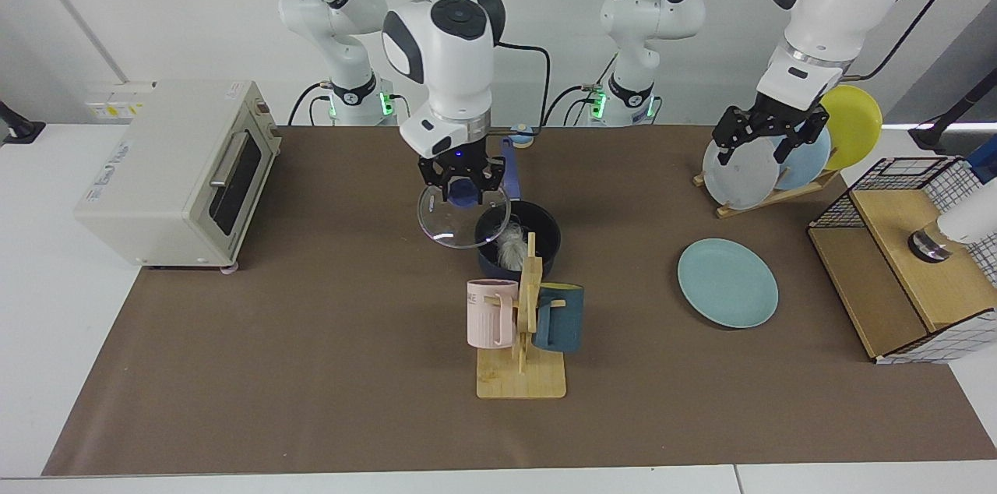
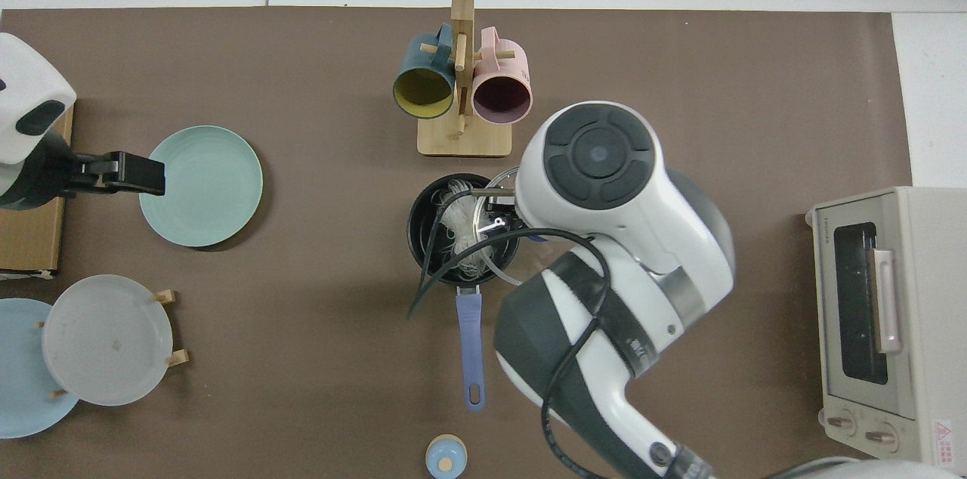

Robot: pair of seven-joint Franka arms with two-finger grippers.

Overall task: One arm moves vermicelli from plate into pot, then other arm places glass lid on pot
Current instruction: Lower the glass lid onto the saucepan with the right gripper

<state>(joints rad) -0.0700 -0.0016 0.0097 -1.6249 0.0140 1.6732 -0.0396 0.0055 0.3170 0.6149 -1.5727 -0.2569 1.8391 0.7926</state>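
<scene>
I've got the right gripper (image 1: 464,184) clamped on the glass lid (image 1: 459,221) by its knob, lid in the air beside the pot (image 1: 540,233) rim. Vermicelli (image 2: 459,226) sits in pot. Left gripper (image 1: 767,139) hangs spread near the dish rack (image 1: 767,194), waiting; plate (image 1: 727,282) bare.
</scene>
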